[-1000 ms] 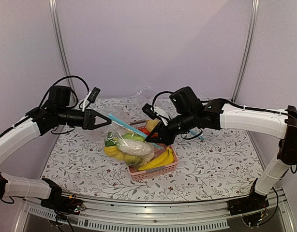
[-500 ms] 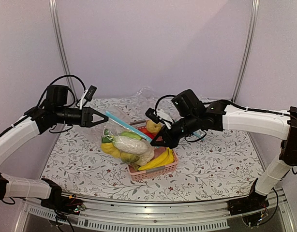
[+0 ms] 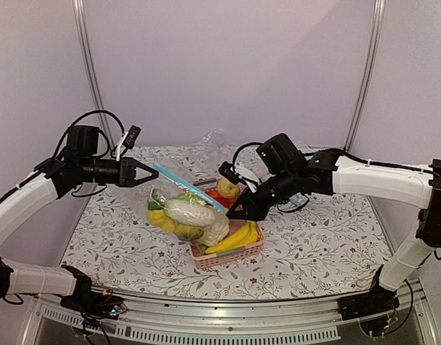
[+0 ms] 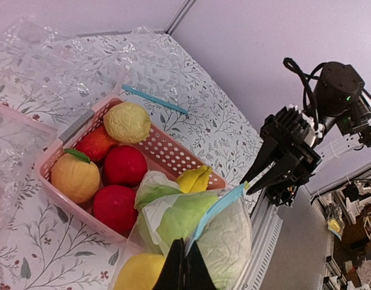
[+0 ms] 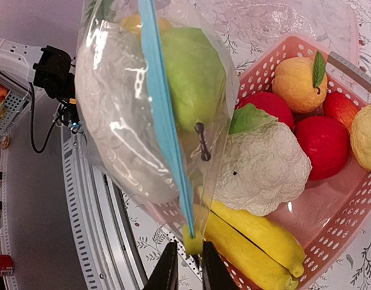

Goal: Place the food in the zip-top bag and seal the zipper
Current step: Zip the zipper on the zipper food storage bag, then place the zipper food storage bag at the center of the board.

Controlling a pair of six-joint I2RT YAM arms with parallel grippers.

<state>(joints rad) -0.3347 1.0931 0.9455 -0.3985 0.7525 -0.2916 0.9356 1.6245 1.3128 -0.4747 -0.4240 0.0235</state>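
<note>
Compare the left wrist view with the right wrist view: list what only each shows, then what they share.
Only the left wrist view: the right pincer seen from outside, and a loose light-blue strip lying beyond the pink basket. Only the right wrist view: the bananas along most of their length. Both: the pink basket, its red fruits, and the filled zip-top bag, its zipper running to the right pincer's fingertips.

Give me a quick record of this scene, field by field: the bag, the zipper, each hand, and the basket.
bag: held up, food inside
zipper: stretched between both hands
left hand: shut on one zipper end
right hand: at the other end; grip unclear
basket: pink, holding bananas, cauliflower, red fruit
</note>
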